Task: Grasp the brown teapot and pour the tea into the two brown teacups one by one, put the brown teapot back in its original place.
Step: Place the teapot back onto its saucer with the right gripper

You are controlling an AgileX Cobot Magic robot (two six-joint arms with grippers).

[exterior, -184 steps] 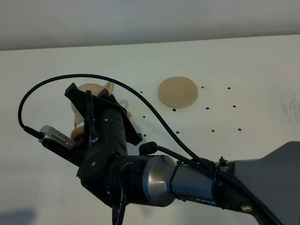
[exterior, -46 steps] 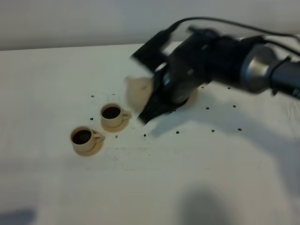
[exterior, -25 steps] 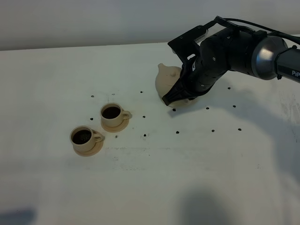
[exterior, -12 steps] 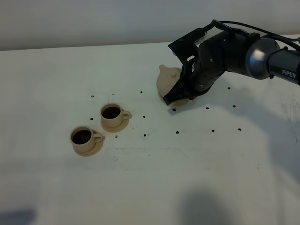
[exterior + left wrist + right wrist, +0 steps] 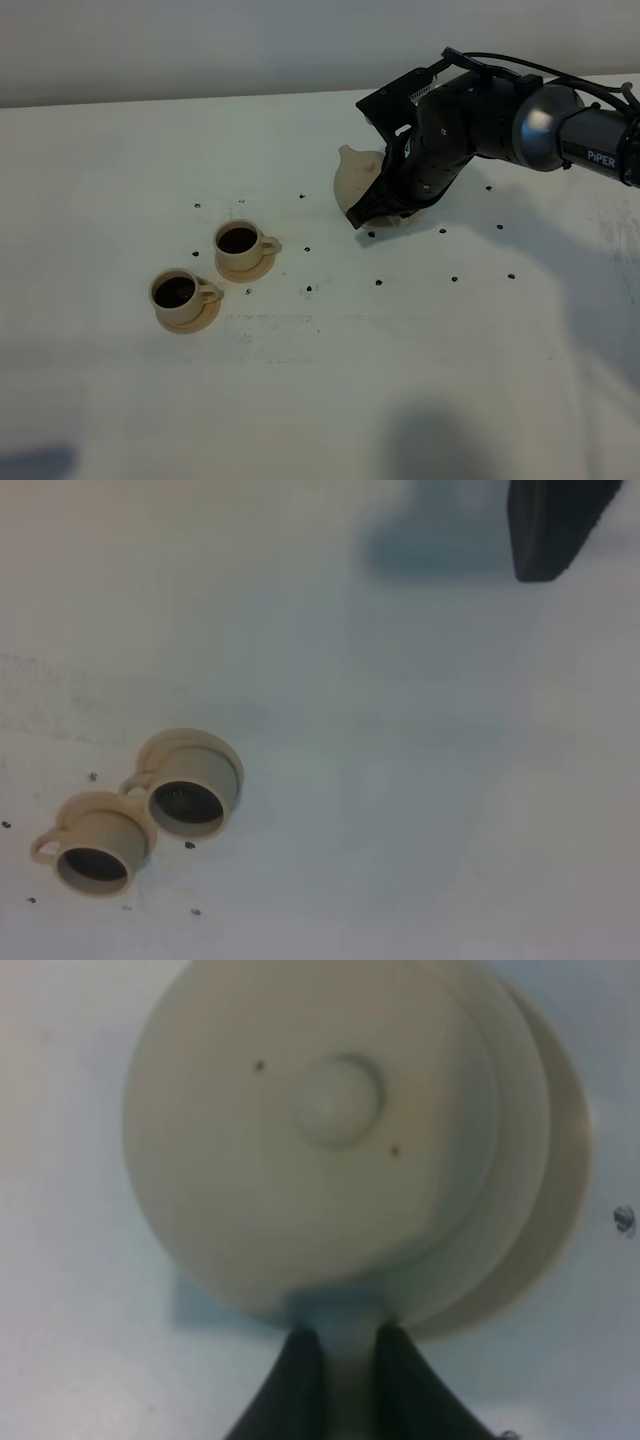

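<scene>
The two small tan ceramic teacups (image 5: pixel 213 272) on saucers sit well apart from the squat tan ceramic teapot (image 5: pixel 356 178), both holding dark tea, so pouring looks done; the teapot rests over its flat round tan coaster (image 5: pixel 540 1210); the right gripper (image 5: pixel 340 1380) pinches its handle, release remaining; the left gripper's state I cannot tell.

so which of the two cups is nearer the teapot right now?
The upper-right teacup in the high view, with its handle pointing right toward the brown teapot. The other teacup sits down-left of it, farther off. Both look filled with dark tea.
</scene>
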